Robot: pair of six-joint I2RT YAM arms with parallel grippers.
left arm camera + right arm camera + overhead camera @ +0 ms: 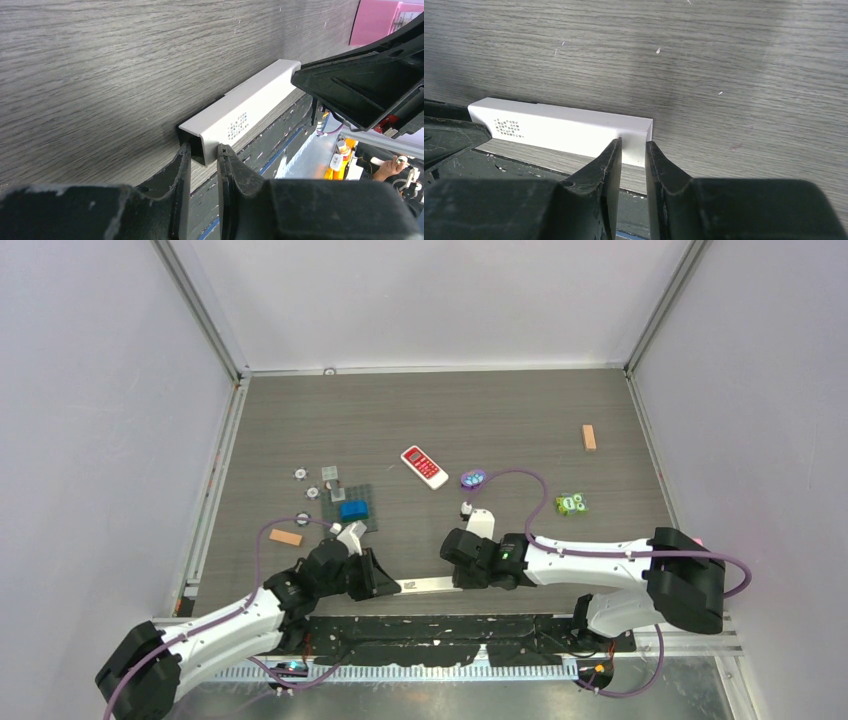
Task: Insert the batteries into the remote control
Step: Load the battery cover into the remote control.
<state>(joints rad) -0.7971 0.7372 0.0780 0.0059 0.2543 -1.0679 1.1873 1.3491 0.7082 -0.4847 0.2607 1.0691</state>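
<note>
Farthest left I see an orange block (285,538) lying flat on the table (500,410). Just past it, a grey baseplate (366,494) carries a blue brick (353,508). My left gripper (393,587) sits low at the near edge. Its fingers (182,167) are pinched on the left end of the remote control (428,585), with the thin white wall caught between them. The remote control lies along the table's near edge, stretched between both arms. Behind it, well apart, rests a wider white remote (424,467) with a red face. My right gripper (456,578) clamps the remote control's right end, its fingers (610,160) close together on the white corner. Farther right lie a small purple thing (472,479), a green thing (571,503) and a tan block (589,437).
</note>
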